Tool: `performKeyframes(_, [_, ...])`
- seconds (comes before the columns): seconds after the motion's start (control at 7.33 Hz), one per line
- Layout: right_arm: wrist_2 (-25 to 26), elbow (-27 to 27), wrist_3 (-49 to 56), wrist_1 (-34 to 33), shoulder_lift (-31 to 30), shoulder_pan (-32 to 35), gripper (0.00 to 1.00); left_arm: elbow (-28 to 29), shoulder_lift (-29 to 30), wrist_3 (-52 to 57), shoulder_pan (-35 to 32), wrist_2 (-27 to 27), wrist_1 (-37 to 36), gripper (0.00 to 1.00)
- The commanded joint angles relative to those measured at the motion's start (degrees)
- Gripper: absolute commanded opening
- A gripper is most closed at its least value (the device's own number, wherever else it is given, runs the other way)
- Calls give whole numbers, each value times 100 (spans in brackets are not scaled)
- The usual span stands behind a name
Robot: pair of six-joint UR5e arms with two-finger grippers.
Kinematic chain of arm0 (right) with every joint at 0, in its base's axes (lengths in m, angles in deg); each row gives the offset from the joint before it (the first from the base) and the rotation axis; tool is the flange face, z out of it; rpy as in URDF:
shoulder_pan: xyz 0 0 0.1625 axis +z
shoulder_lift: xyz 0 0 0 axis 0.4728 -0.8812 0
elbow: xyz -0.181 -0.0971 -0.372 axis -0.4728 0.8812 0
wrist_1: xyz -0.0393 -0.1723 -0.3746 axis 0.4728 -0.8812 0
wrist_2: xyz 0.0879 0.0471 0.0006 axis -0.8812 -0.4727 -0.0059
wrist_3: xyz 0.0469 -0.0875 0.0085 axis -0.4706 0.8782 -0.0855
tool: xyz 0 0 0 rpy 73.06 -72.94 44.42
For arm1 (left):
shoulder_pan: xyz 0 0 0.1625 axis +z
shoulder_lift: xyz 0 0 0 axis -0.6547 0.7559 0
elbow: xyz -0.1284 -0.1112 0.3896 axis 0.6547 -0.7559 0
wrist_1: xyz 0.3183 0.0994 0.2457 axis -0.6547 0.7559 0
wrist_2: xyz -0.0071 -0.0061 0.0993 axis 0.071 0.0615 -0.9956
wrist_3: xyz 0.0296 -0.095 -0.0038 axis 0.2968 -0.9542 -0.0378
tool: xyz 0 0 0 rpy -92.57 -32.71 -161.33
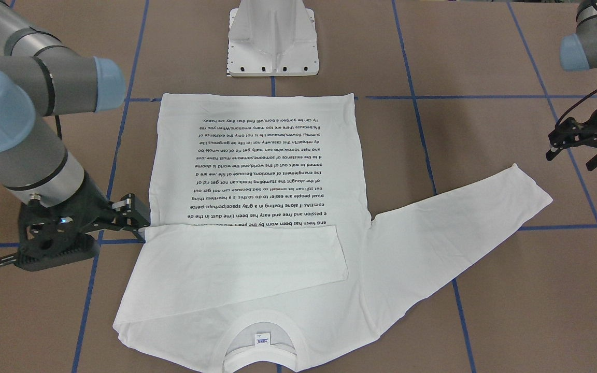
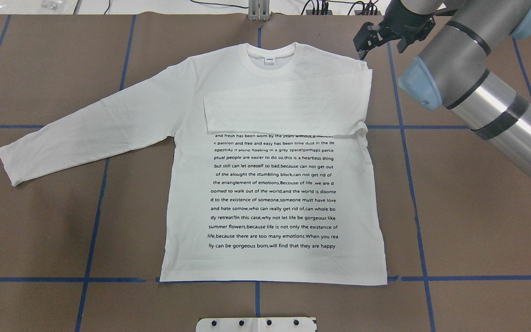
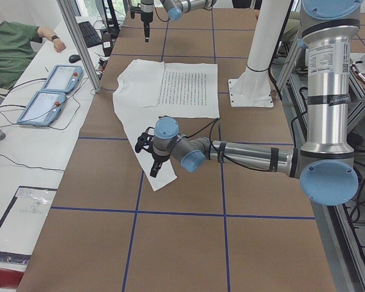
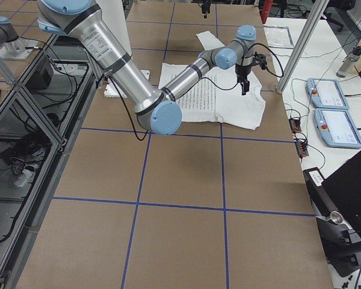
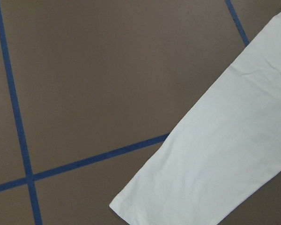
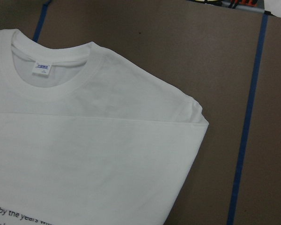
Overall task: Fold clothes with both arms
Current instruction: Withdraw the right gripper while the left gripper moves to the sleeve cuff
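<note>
One white long-sleeved T-shirt [image 2: 270, 161] lies flat and print-side up on the brown paper-covered table [image 2: 477, 207], which is crossed by blue tape lines [image 2: 95, 216]. Nearest the robot, the hem runs along a tape line just in front of the white pedestal base [image 2: 256, 324]. Beyond the hem, the block of black printed text [image 2: 272, 191] fills the body. Farther on, the right sleeve [image 2: 284, 108] is folded straight across the chest, and its lower edge covers part of the top line of print. The left sleeve [image 2: 90, 124] is not folded and stretches out at a slant over bare table. At the far end sit the ribbed collar [image 2: 271, 50] and its small neck label [image 2: 269, 59]. The right gripper [image 1: 140, 212] hangs just beside the folded shoulder edge with its fingers spread and nothing between them, and its wrist camera looks down on that shoulder and the collar. The left gripper [image 1: 570, 159] is above the table by the left cuff, likewise spread and empty. Past the table's far edge, two teach pendants [image 3: 48, 91] lie on a white bench where a person [image 3: 9, 52] sits.
</note>
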Motion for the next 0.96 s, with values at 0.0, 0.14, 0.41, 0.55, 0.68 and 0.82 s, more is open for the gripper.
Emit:
performKeyframes(0.0, [-579, -186, 825, 4, -782, 513, 100, 149, -42, -519, 574, -153, 108, 100])
performKeyframes(0.14, [-590, -378, 854, 12, -1045, 532, 100, 271, -42, -565, 768, -327, 178, 100])
performKeyframes(0.41, [-590, -826, 1134, 12, -1617, 585, 100, 1025, -33, -592, 840, -417, 1157, 100])
performKeyframes(0.55, [-590, -933, 1136, 12, -1724, 603, 100, 1107, -25, -740, 884, -417, 1398, 100])
performKeyframes(0.68, [-581, -978, 1136, 4, -1768, 612, 100, 1082, 1, -785, 1032, -417, 1409, 100])
performKeyframes(0.82, [-572, -978, 1136, 4, -1778, 612, 100, 1064, 37, -794, 1138, -417, 1400, 100])
